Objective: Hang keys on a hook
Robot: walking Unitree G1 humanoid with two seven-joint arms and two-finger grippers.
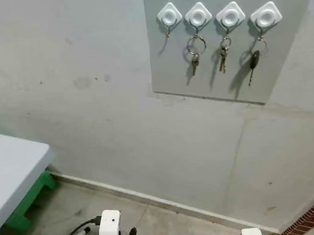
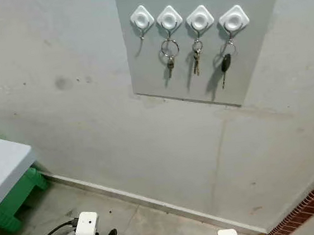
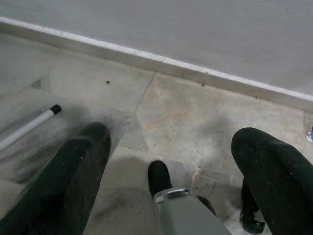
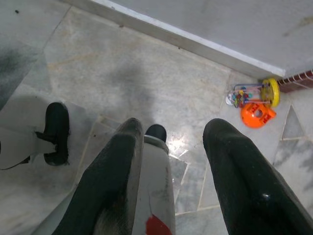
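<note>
Keys on three of four hooks, both arms hanging low

You have four white hooks in a row on a grey panel (image 1: 209, 84) fixed to the wall. Count them from your left: the first hook (image 1: 169, 15) is bare, the second hook (image 1: 198, 16) carries a large ring with a small key (image 1: 195, 63), the third hook (image 1: 230, 16) carries a small bunch of keys (image 1: 223, 59), and the fourth hook (image 1: 265, 16) carries a black-headed key (image 1: 253, 62). That makes three sets of keys, each hanging straight down against the panel.

Your left gripper (image 3: 171, 176) hangs low over the stone floor (image 3: 195, 112), its jaws spread wide with nothing between them. Your right gripper (image 4: 176, 181) also points at the floor, jaws parted and empty.

A white table (image 1: 5, 167) stands at your left with a green stool (image 1: 28, 201) under it. Two small toys lie on the floor by the skirting: a clear tube toy (image 4: 252, 94) touching an orange toy (image 4: 257, 114).
</note>
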